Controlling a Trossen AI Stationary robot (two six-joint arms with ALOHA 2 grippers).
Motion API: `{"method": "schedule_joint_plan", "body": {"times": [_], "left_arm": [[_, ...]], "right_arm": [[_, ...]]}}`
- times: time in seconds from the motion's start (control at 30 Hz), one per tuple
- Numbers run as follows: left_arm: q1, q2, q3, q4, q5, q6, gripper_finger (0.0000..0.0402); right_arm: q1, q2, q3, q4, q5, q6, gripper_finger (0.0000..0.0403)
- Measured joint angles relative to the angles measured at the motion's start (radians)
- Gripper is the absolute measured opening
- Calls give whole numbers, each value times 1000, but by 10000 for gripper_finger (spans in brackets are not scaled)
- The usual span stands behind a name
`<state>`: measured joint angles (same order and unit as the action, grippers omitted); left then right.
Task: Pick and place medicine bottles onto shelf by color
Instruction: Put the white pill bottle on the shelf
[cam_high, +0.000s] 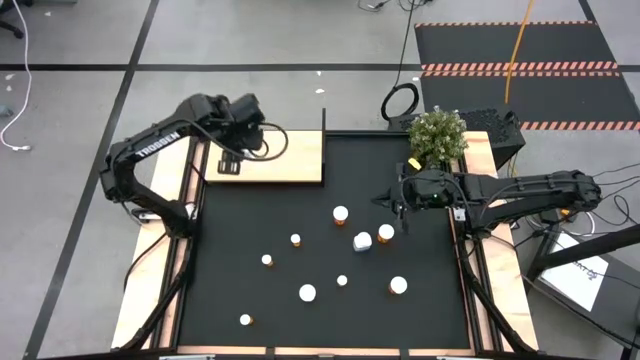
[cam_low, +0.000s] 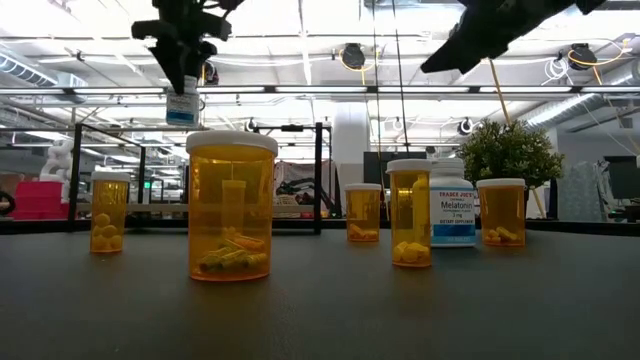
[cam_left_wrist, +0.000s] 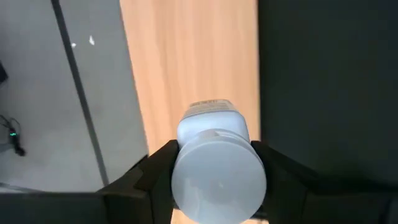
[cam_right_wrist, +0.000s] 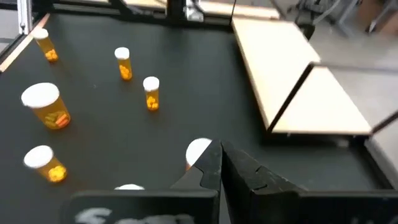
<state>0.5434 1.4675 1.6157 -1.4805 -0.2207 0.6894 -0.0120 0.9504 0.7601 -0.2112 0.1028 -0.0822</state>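
A white bottle (cam_left_wrist: 214, 165) is clamped at its cap between the fingers of the left gripper (cam_left_wrist: 214, 186), above the shelf (cam_high: 290, 160). It is judged light, rigid and smooth, so it is best taken around the cap. The right gripper (cam_right_wrist: 221, 165) is closed and empty above the orange bottles (cam_high: 341, 214) on the mat (cam_high: 430, 290).

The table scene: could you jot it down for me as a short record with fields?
left gripper: over the shelf, fingers shut on a white bottle, held in the air
right gripper: above the black mat, fingers shut, empty
orange bottles: standing upright on the mat, white caps
Melatonin bottle: white, upright among them
potted plant: at the mat's far right corner
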Motion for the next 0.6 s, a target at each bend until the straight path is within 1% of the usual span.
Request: {"method": "schedule_joint_plan", "body": {"times": [0.1, 0.27, 0.33, 0.47, 0.6], "left_arm": [[70, 5, 0, 21, 1, 97, 183], [178, 4, 0, 84, 1, 193, 190], [222, 4, 0, 95, 8, 215, 188], [315, 4, 0, 106, 57, 259, 182], [323, 4, 0, 152, 72, 233, 188]], "right_arm": [[-12, 0, -26, 78, 1, -37, 0], [-39, 0, -36, 140, 1, -83, 0], [-50, 0, -37, 148, 1, -89, 0], [-67, 0, -37, 163, 0, -91, 0], [-73, 0, -37, 168, 0, -91, 0]]}}
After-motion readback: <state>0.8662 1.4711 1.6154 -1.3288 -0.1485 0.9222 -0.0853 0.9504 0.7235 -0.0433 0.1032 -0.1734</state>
